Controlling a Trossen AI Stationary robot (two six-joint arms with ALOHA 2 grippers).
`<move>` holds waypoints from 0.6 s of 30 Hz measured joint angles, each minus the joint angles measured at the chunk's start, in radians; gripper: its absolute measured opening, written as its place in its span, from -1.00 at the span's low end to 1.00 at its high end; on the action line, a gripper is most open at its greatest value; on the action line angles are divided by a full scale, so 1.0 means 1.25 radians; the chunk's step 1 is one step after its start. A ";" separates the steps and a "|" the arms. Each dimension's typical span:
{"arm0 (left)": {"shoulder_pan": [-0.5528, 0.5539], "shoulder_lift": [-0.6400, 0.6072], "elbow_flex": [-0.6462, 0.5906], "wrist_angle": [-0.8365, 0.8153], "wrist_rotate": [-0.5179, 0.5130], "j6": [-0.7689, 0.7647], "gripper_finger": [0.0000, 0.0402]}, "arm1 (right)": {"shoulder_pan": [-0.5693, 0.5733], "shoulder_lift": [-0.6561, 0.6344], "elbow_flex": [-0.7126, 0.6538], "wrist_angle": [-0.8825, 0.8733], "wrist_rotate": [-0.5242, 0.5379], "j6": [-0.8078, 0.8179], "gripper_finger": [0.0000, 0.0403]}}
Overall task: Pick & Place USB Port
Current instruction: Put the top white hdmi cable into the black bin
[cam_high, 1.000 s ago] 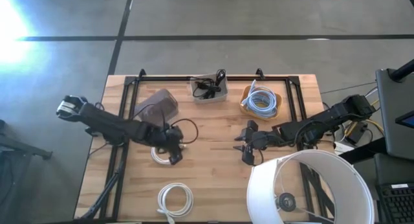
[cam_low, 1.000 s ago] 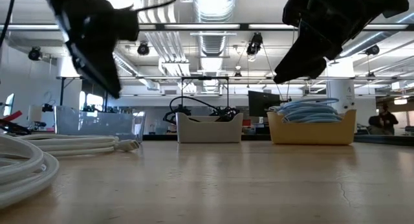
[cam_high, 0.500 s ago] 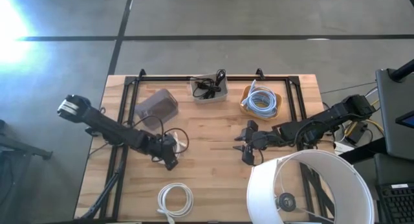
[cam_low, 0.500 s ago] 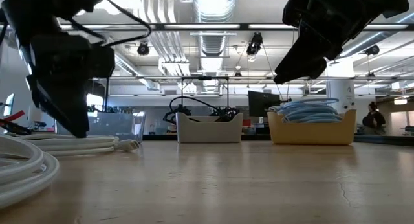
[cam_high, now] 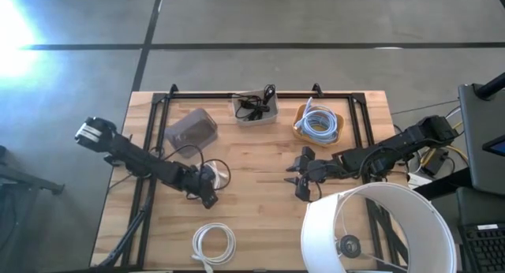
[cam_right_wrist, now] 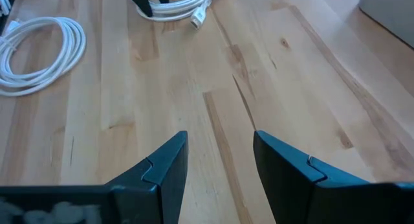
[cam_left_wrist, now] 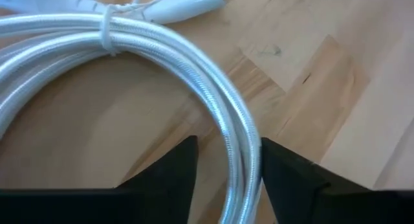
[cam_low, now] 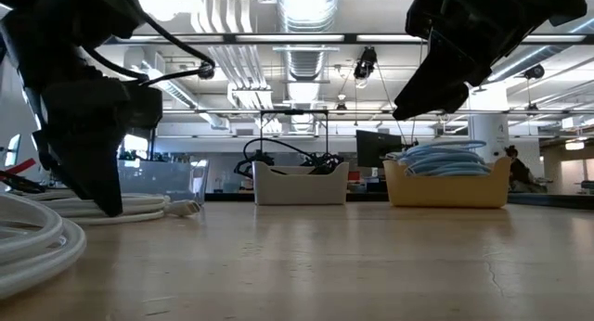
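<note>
A white USB cable, coiled and tied, lies flat on the wooden table left of centre; its plug points away from the coil. My left gripper is down on this coil, open. Its two fingers stand on either side of the coil's strands, and its tip is at table height. A second white coil lies near the table's near edge. My right gripper hovers open above bare wood right of centre. My left gripper comes at the coil from above, pointing down, with its fingers across the strands. The strands run close along one finger. I cannot tell whether the fingers touch them, and the coil lies flat on the table.
At the far edge stand a clear plastic box, a white bin with black cables and a tan basket with blue-white cables. A black frame borders the table. A large white round shade covers the near right corner.
My left gripper has moved toward the table's near edge and down, from above the coil's far side to table height, where its fingers straddle the coil's strands. The coil has stayed where it was.
</note>
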 joint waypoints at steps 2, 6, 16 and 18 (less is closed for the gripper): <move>0.000 0.000 0.009 0.002 -0.001 -0.001 -0.29 | 0.000 0.000 0.000 0.000 0.000 0.000 -0.15; 0.000 0.005 0.034 0.036 0.012 -0.004 -0.69 | 0.000 0.000 0.000 0.000 0.000 0.000 -0.15; 0.003 0.006 0.216 0.046 -0.076 0.243 -0.81 | 0.000 0.000 0.000 0.005 0.000 0.000 -0.15; 0.006 0.005 0.281 -0.043 -0.114 0.285 -0.81 | 0.000 0.000 0.000 0.006 0.000 0.000 -0.15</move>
